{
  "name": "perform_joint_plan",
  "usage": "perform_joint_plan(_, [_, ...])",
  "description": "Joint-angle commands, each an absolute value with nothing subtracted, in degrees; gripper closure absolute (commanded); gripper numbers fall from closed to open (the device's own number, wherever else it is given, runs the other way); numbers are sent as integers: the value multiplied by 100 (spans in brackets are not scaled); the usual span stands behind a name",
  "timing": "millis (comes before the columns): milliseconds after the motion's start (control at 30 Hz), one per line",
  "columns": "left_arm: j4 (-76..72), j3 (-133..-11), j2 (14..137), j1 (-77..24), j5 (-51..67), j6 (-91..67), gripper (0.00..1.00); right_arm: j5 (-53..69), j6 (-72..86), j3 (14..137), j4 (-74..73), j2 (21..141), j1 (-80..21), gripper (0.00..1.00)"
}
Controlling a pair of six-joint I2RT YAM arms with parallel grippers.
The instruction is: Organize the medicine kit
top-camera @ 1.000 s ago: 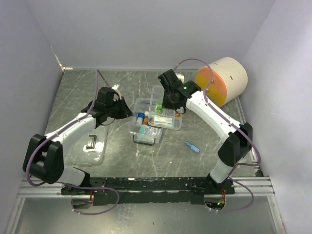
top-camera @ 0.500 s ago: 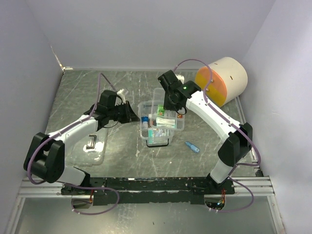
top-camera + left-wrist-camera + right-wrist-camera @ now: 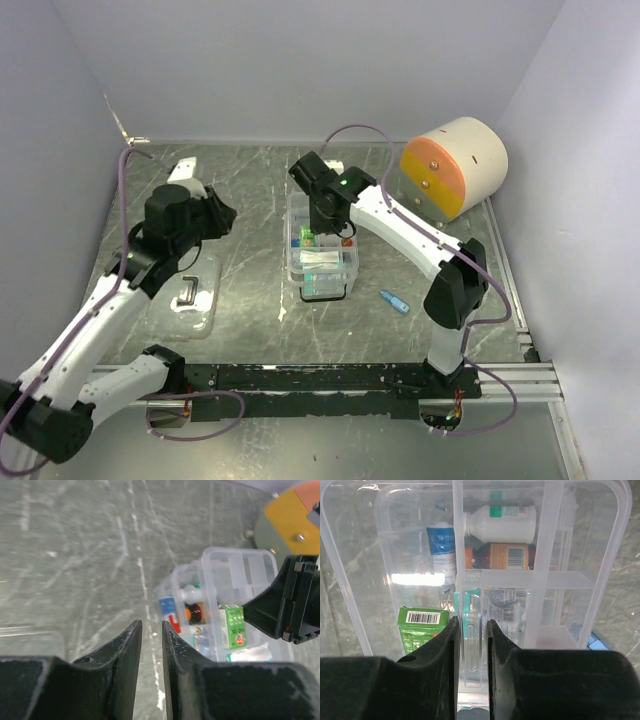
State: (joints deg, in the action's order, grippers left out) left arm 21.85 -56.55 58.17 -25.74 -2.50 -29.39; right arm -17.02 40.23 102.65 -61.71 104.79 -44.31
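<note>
Two arms, left to right. The left arm is lifted off the table (image 3: 250,180), forearm rising from the near-left corner and wrist turned toward the centre. The left gripper (image 3: 151,627) hangs above bare tabletop, well apart from the kit, its jaws a narrow slit apart with nothing between them.

One clear lid (image 3: 187,292) with a black handle lies flat below that arm.

One medicine kit (image 3: 322,262) stands at mid-table, lidless, long side running away from the bases. One clear divided tray (image 3: 560,580) is held just above it. One green carton lies in the tray. Under the tray lie one white bottle (image 3: 500,524), one brown bottle (image 3: 502,556) and one blue-and-white tube (image 3: 441,547).

The right arm reaches from its base at the near right, elbow bent, forward and leftward over the kit. The right gripper (image 3: 470,630) points down, its jaws pinched on a wall of the tray.

One small blue capsule-like item (image 3: 394,301) lies on the table just right of the kit. One cream cylinder (image 3: 460,160) with an orange face rests on its side at the far right.

A second ago the left gripper was low beside the box and the tray was held skewed at the box's right. Now the tray is held over the box, the left arm has pulled back and up, and the right wrist has shifted left.
</note>
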Motion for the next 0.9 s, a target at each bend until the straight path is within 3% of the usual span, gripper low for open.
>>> perform_joint_plan(0, [2823,-5513,5214,-2592,-1626,-2559,66,-1793,4017,10455,-6362,10608,-4507,100])
perform_joint_plan(200, [2522,-5103,4719,-2593,-1591,-2636,64,-1642,3827,10406,-6118,10748,-4518,100])
perform_joint_plan(867, [2590,-5023,4837,-2593,-1492,-2809,63,-1906,4013,10755,-6789,11295,-4509,100])
